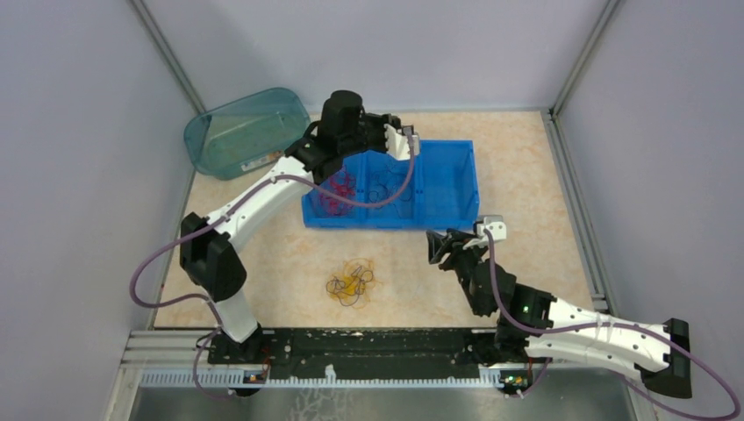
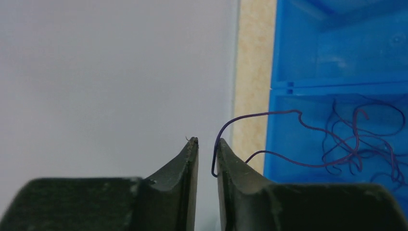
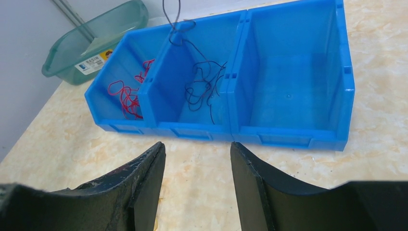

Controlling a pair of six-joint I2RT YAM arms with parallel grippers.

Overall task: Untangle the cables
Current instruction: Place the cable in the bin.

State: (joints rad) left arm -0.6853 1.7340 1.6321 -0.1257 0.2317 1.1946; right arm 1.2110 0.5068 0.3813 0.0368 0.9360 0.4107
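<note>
The red cable (image 1: 338, 189) lies in the left compartment of the blue bin (image 1: 449, 180). It also shows in the right wrist view (image 3: 126, 94). The dark purple cable (image 3: 202, 84) lies in the middle compartment, and one strand rises up out of it. My left gripper (image 1: 411, 140) hovers over the bin's far edge. In the left wrist view its jaws (image 2: 206, 142) stand a narrow gap apart, with the purple strand (image 2: 260, 115) hooked loosely over the right finger, not pinched. The yellow-orange cable (image 1: 351, 282) lies bundled on the table. My right gripper (image 3: 197, 147) is open and empty.
A teal plastic tub (image 1: 241, 132) stands at the back left, against the wall. The bin's right compartment (image 3: 288, 72) holds nothing. Grey walls close in the table on three sides. My right gripper (image 1: 436, 246) sits just in front of the bin.
</note>
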